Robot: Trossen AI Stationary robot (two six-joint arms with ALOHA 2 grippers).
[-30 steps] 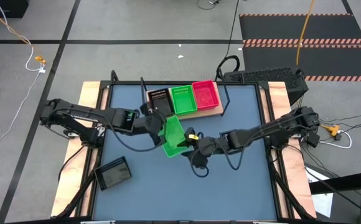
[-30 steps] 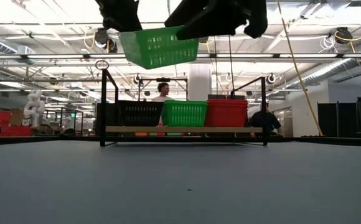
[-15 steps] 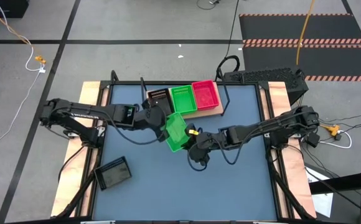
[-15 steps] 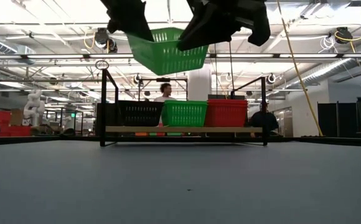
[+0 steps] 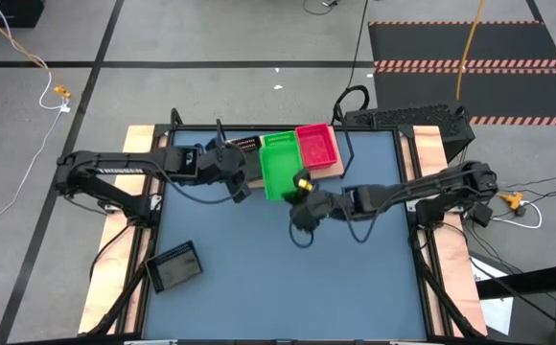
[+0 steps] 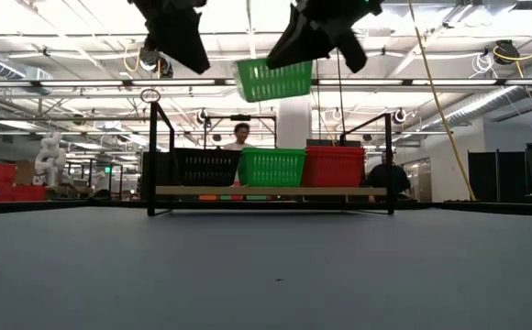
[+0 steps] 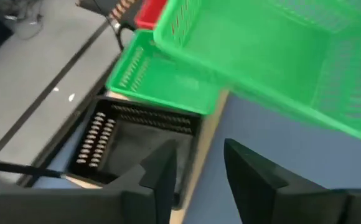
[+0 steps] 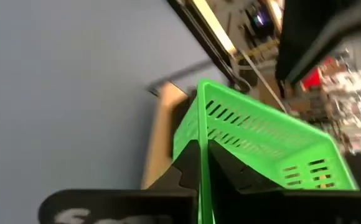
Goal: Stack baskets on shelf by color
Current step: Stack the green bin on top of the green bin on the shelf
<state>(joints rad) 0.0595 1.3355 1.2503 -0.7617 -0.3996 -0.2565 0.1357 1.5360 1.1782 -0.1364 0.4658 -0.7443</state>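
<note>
My right gripper (image 5: 302, 187) is shut on a green basket (image 5: 280, 172), which hangs in the air (image 6: 275, 80) above the shelf (image 6: 275, 191). On the shelf board stand a black basket (image 6: 204, 168), a green basket (image 6: 271, 168) and a red basket (image 6: 333, 167), side by side on their bottoms. My left gripper (image 7: 199, 177) is open and empty. It hangs just left of the held basket (image 7: 280, 56), above the shelf's black basket (image 7: 137, 140). My right gripper pinches a side wall of the green basket (image 8: 202, 168) near its near right corner, one finger on each face of the wall. The fingers come from the table's right and near side, slanting slightly down. The basket is lifted clear, open side up, roughly level.
Another black basket (image 5: 174, 266) lies on the blue tabletop (image 5: 355, 278) at the near left. Black wire uprights (image 6: 153, 156) stand at the shelf's ends. A person (image 6: 239, 137) shows in the room beyond the table.
My right gripper has taken hold of the green basket and carried it toward the far edge, over the shelf's green basket. The basket has turned from slanted to square with the shelf. My left gripper has let go and drawn away toward the table's left.
</note>
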